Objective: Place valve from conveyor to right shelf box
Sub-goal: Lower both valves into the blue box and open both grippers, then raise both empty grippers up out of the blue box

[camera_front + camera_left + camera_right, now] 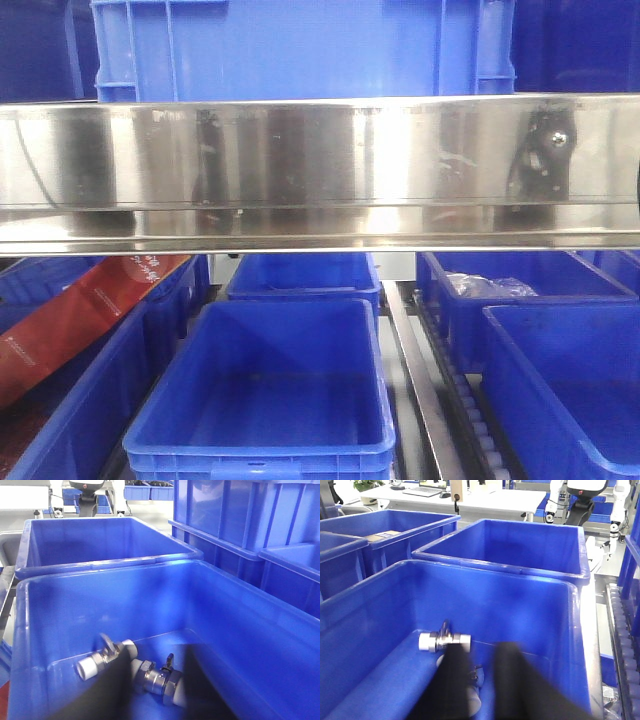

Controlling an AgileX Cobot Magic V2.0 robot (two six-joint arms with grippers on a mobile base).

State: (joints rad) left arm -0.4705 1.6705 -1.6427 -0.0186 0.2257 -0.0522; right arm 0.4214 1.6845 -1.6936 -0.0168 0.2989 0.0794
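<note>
In the left wrist view, two silvery valves lie on the floor of a blue box. One valve rests by the far wall, the other valve lies between the spread dark fingers of my left gripper, which is open. In the right wrist view my right gripper hangs open inside the same blue box. One valve lies by its far wall. A second valve lies partly hidden behind the left finger. The conveyor belt is out of view. Neither gripper shows in the front view.
A shiny steel shelf rail crosses the front view, with a blue crate above and several blue boxes below. A red bag lies in a box at left. A roller track runs left of the right-hand box.
</note>
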